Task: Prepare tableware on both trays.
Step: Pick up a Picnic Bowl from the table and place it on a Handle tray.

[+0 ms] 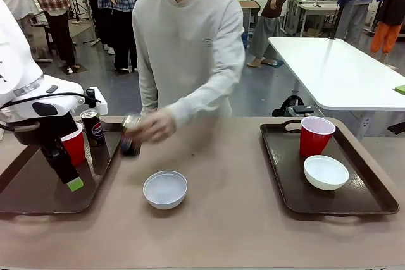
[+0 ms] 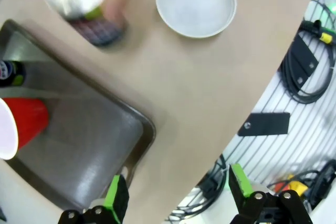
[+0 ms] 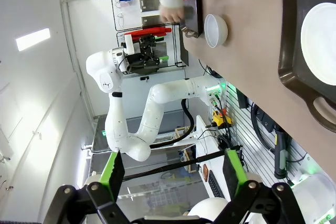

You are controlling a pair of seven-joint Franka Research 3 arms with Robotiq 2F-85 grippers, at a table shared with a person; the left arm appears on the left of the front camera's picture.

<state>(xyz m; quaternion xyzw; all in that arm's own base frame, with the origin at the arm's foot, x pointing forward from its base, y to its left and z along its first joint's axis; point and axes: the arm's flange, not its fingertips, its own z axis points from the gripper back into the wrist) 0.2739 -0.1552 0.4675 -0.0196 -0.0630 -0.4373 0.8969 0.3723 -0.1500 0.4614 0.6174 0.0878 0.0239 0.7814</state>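
A person in a pale grey sweatshirt leaned over the far edge of a tan table, one hand (image 1: 157, 124) wrapped around a dark soda can (image 1: 130, 136) that was tilted and blurred just beside the far right corner of the left tray (image 1: 38, 197). On that dark brown tray a red cup (image 1: 75, 145) and a second, upright Pepsi can (image 1: 93, 128) stood close together at the far end, whether touching could not be told. The robot's left gripper (image 1: 71, 178) hung over the same tray, nearer than the cup, its jaws spread wide and holding nothing; the left wrist view showed its green-padded fingers (image 2: 117, 199) apart above the tray's near corner. A white bowl (image 1: 165, 189) sat on the bare table between the two trays, nearer the left one. On the right tray (image 1: 364, 203) another red cup (image 1: 315, 135) stood at the far end with a second white bowl (image 1: 326, 172) just in front of it. The right gripper (image 3: 172, 174) was likewise spread and empty, its fingers (image 3: 113, 169) seen in the right wrist view past the table's edge, with part of the right tray and its bowl at the top of that view. Other people and a white table (image 1: 335, 71) stood in the room behind.
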